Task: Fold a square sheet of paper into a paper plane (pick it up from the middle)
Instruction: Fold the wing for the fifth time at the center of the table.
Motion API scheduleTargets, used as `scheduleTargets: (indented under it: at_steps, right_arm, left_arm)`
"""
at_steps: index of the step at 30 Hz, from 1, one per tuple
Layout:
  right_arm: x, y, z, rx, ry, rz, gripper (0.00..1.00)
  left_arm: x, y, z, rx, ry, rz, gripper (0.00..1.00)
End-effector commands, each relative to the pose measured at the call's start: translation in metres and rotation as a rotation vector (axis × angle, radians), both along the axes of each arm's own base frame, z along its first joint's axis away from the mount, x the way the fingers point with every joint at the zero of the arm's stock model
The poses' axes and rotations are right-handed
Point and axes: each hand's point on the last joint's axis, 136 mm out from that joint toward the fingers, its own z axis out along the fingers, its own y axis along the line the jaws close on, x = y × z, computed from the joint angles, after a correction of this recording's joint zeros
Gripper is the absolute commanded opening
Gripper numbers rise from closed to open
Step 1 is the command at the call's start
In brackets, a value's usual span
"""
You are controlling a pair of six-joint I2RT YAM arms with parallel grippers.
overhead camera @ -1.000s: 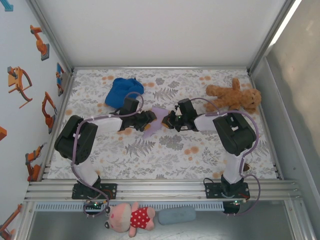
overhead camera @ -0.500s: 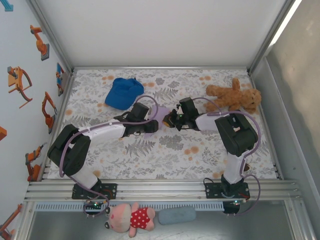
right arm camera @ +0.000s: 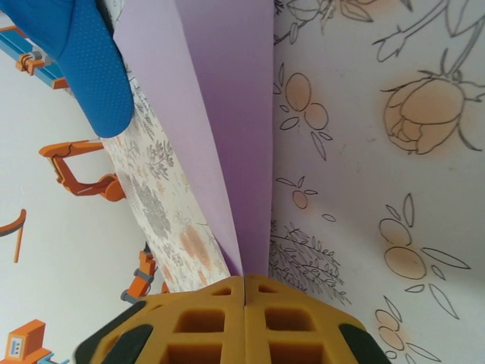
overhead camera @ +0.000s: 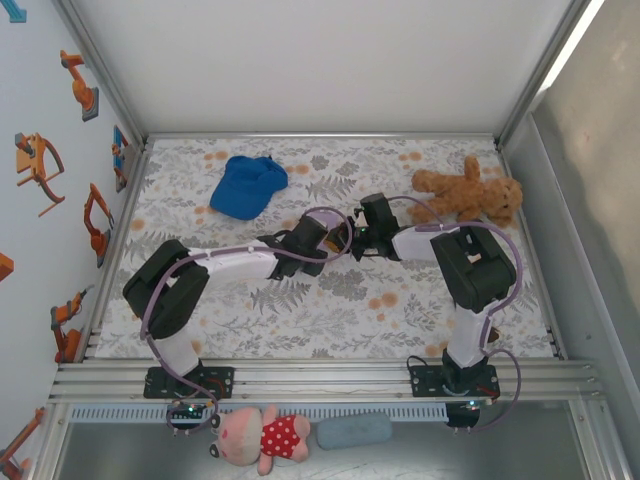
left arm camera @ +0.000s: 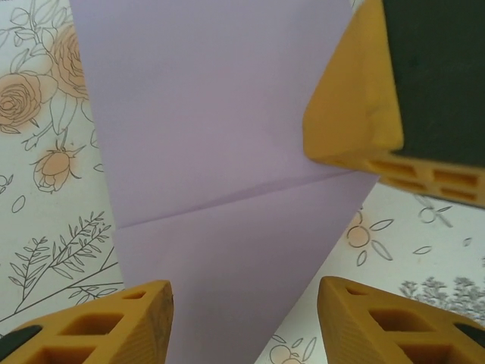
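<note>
Paper: we see the thin lavender sheet of paper over the middle of the floral table cover, between the two claws, with one crease running across it.
Right claw: clenched on a folded edge of the sheet, yellow fingers pressed together.
Left claw: released, its yellow fingers apart, the sheet's lower corner between them.
Contact with the cover: we cannot tell.
Nearby: blue fabric cap to the far left; brown teddy bear to the far right.

Floral-patterned table: blue cap far left, brown teddy bear far right, well apart.
</note>
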Motion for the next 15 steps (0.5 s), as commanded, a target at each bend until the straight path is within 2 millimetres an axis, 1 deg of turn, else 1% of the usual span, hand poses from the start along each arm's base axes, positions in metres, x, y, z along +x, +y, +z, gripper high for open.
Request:
scheduleTargets:
  at_steps: [1,15]
  right_arm:
    - [0.0025,-0.0007,0.01,0.031,-0.003,-0.009,0.0]
    - [0.001,-0.0018,0.0036,0.026,0.018,-0.012,0.0]
  left_arm:
    - [0.0063,0.0063,0.0009,0.105,-0.055,-0.005,0.52]
    - [0.0031,0.0029,-0.0046,0.115,-0.076,-0.024,0.37]
